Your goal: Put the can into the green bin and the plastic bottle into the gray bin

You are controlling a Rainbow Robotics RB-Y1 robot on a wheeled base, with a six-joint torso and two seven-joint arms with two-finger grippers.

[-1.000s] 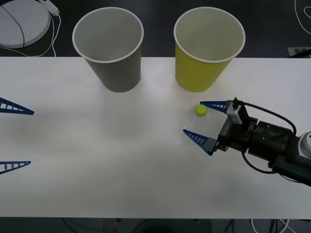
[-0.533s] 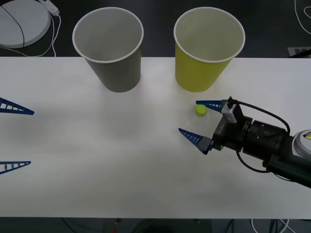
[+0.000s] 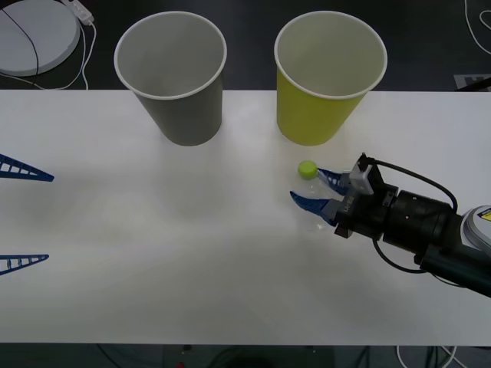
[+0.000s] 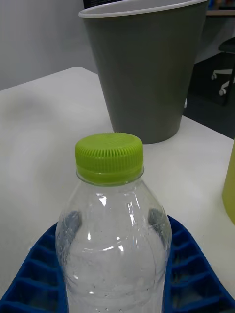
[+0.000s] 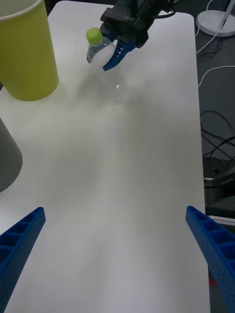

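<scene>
Blue ribbed fingers of the right gripper (image 3: 316, 189) clamp the clear plastic bottle (image 4: 113, 244) below its lime-green cap (image 3: 307, 168) on the white table (image 3: 192, 253). Just beyond stands the green bin (image 3: 326, 77), the gray bin (image 3: 175, 77) beside it. At the table's left edge, the left gripper (image 3: 23, 217) hangs wide open, holding nothing.

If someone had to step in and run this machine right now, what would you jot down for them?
Right end effector: shut on the clear ribbed plastic bottle with the lime-green cap, which stands on the white table in front of the yellow-green tapered bin.
Left end effector: open, idle at the table's left edge.
Gray tapered bin: stands to the left of the yellow-green one; I see nothing inside either.
Done: bottle gripped.
Left: carry the bottle to the gray bin and drop it in. I see no can.
</scene>
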